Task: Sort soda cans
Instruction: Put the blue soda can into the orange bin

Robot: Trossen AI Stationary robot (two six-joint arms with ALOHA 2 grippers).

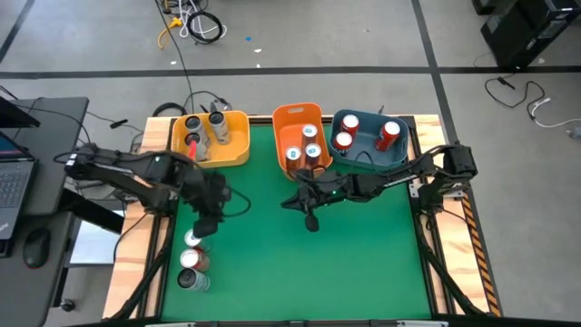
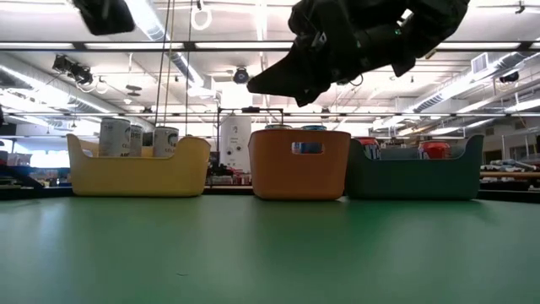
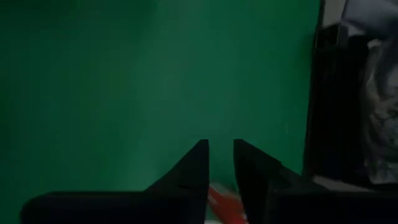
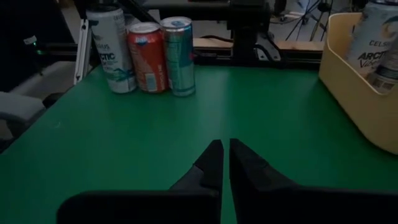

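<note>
Soda cans stand in two groups: three in a row (image 1: 192,259) by the desk's (image 1: 300,263) left edge near its front corner, the rest in three bins along the far edge. The left tool (image 1: 205,226) hangs just over the far end of that row, its fingers (image 3: 194,168) a narrow gap apart; the left wrist view shows a strip of red can (image 3: 222,202) between and below them, with no contact to be seen. The yellow bin (image 1: 238,150) holds pale cans, the orange bin (image 1: 292,120) white-and-blue cans, the blue bin (image 1: 349,162) red cans. The right tool (image 1: 310,221) hovers over mid-desk in front of the orange bin, fingers together, empty. Only the right wrist view shows the row's sides: a white can (image 4: 111,50), a red can (image 4: 148,57), a teal can (image 4: 179,56), all upright. The low view shows the bins' walls, not that row.
</note>
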